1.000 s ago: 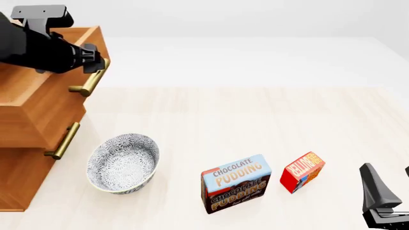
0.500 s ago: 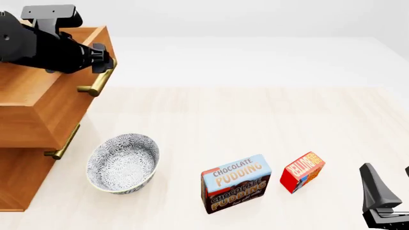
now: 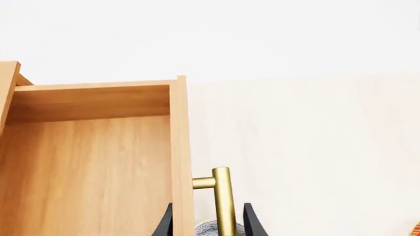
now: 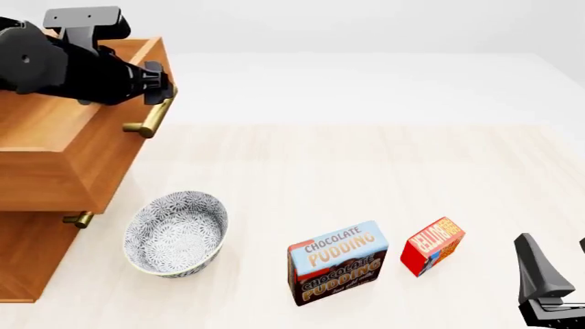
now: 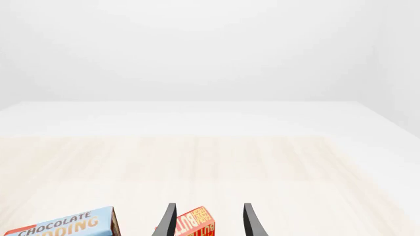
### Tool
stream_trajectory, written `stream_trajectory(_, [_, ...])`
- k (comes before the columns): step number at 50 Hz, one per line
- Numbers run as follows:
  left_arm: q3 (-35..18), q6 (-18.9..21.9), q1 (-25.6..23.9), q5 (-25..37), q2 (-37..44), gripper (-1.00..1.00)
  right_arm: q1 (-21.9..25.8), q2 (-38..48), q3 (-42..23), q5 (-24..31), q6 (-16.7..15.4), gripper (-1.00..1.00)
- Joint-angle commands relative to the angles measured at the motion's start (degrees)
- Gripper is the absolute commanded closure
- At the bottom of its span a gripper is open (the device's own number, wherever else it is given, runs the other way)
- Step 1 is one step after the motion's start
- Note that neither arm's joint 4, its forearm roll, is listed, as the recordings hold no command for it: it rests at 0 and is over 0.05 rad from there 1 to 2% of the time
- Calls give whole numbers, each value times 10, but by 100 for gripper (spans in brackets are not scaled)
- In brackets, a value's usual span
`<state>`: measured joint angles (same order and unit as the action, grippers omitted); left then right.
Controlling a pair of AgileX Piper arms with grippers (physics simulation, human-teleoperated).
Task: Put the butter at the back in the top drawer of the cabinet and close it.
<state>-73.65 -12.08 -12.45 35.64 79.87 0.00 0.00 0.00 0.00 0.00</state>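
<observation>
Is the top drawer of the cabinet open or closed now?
Open. The top drawer juts out well past the cabinet front, its light wood interior shows in the left wrist view, and the left gripper is hooked over its front edge.

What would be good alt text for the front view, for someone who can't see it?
The left gripper is hooked over the front edge of the cabinet's open top drawer. On the table sit a patterned bowl, a pudding box and the small red butter, with the right gripper idle nearby.
</observation>
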Motion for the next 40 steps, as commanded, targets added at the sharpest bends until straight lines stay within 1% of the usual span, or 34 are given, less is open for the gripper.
stream_trajectory(1, [73,71,-54,2,27,-100,0,0,0,0,0,-100])
stream_trajectory(4, [69,67,-60,3,23,-100,0,0,0,0,0,-100])
stream_trajectory(5, [62,56,-71,5,18,-100,0,0,0,0,0,-100])
stream_trajectory(26, [52,52,-100,11,6,-100,0,0,0,0,0,-100])
stream_trajectory(40, [57,47,-121,7,6,-100,0,0,0,0,0,-100])
